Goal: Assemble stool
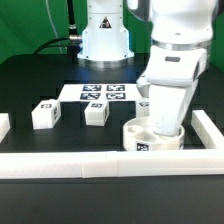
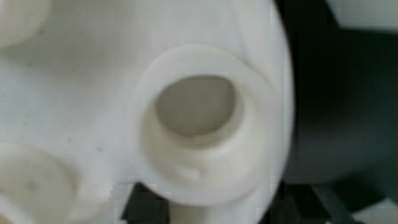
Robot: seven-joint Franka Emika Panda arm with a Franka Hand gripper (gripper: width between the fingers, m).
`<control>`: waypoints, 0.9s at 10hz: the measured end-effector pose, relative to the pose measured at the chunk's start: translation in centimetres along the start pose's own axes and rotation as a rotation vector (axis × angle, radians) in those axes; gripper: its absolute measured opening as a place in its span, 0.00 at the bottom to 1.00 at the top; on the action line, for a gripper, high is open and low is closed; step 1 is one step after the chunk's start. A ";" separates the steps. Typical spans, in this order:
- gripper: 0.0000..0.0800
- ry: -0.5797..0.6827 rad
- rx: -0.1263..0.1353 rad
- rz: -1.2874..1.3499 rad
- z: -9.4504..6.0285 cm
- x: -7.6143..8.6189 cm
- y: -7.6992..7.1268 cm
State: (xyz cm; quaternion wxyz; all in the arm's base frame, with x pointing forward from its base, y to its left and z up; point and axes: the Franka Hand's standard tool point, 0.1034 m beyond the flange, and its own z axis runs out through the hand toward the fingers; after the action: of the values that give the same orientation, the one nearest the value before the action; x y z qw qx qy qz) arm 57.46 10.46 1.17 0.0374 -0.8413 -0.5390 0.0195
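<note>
**A:** From the exterior view, where has it got to?

**B:** The arm is bent down over the round seat (image 1: 155,140). The seat lies on the tabletop (image 1: 30,85) on the near side, toward the exterior view's right, just inside the near rail (image 1: 90,166). The tool (image 1: 162,126) is down at the seat's upper face. The wrist hides its fingers, but it's still closing. On what, I can't tell from here.

**A:** And the legs?

**B:** Three lie loose. The left leg (image 1: 43,113) is toward the exterior view's left and the middle leg (image 1: 96,112) is nearer the centre. Both are well apart from the seat, on the near side of the marker board (image 1: 105,92); the third is just behind the seat. I see none standing in the seat.

**A:** What about the wrist view?

**B:** It's very close in. The seat (image 2: 89,70) fills nearly all of it in blurred white, with a round socket (image 2: 199,105) right in front of the camera and the edge of a second socket (image 2: 27,180) beside it. The dark fingertips show at the bottom edge, but no leg.

**A:** So which step is this?

**B:** An early one, I'd say. It's working at the seat, around that socket, with no leg fitted that I can see. Next, a leg has to come upright over the socket, square to its axis, then be pressed and turned home. If it goes in tilted, I'd expect it to bind at the rim.
</note>
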 end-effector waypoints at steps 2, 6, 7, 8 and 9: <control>0.34 0.003 -0.004 0.014 0.0 1.1 -0.3; 0.29 -0.032 0.026 0.088 -0.7 1.4 -0.4; 0.29 -0.031 0.025 0.088 -0.7 1.4 -0.4; 0.29 -0.031 0.026 0.089 -0.6 1.3 -0.4; 0.37 -0.033 0.025 0.093 -0.6 1.1 -0.3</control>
State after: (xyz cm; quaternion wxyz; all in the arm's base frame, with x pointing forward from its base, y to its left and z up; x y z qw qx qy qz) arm 57.74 11.54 1.82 0.0380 -0.8645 -0.4995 0.0416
